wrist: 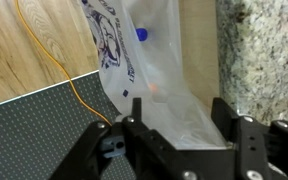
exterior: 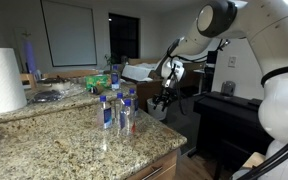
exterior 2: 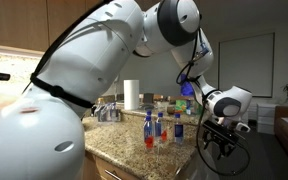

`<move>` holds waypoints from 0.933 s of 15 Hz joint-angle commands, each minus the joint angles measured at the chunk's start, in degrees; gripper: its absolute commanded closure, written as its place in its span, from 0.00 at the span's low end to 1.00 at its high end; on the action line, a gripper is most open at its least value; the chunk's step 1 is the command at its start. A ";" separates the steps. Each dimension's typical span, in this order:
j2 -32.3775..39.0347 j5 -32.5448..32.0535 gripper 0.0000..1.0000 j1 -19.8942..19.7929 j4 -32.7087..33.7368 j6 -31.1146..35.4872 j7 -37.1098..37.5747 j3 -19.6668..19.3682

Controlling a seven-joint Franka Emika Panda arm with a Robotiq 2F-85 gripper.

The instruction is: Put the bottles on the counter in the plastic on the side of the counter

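Note:
Several small clear bottles (exterior: 117, 105) with blue labels stand in a group on the speckled granite counter (exterior: 64, 145); they also show in an exterior view (exterior 2: 164, 128). My gripper (wrist: 177, 105) is open and empty. It hangs beyond the counter's edge in both exterior views (exterior: 164, 97) (exterior 2: 221, 140). In the wrist view it is right above the whitish crinkled plastic (wrist: 149, 70), beside the counter's edge (wrist: 264, 50). A small blue cap (wrist: 141, 34) shows in the plastic. The bin is in sight below my gripper in one exterior view.
A big white paper-towel roll (exterior: 2, 80) stands at the counter's far end. Black furniture (exterior: 234, 115) stands close to the arm. Below are wooden floor (wrist: 34, 40), a grey mat (wrist: 34, 135) and a yellow cable (wrist: 79, 95).

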 commanded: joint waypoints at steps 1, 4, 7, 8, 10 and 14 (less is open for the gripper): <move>-3.72 -0.77 0.01 -0.03 -0.95 -0.65 -0.92 2.76; -7.35 -0.08 0.00 0.19 0.88 -1.87 -4.11 5.66; -10.97 -1.68 0.00 1.78 5.03 -6.40 -6.50 7.13; -11.97 -2.52 0.00 2.80 6.76 -7.70 -7.01 7.22; -13.42 -3.73 0.00 4.64 9.18 -9.91 -8.85 7.67; -14.77 -10.12 0.00 9.35 11.60 -16.23 -10.09 6.99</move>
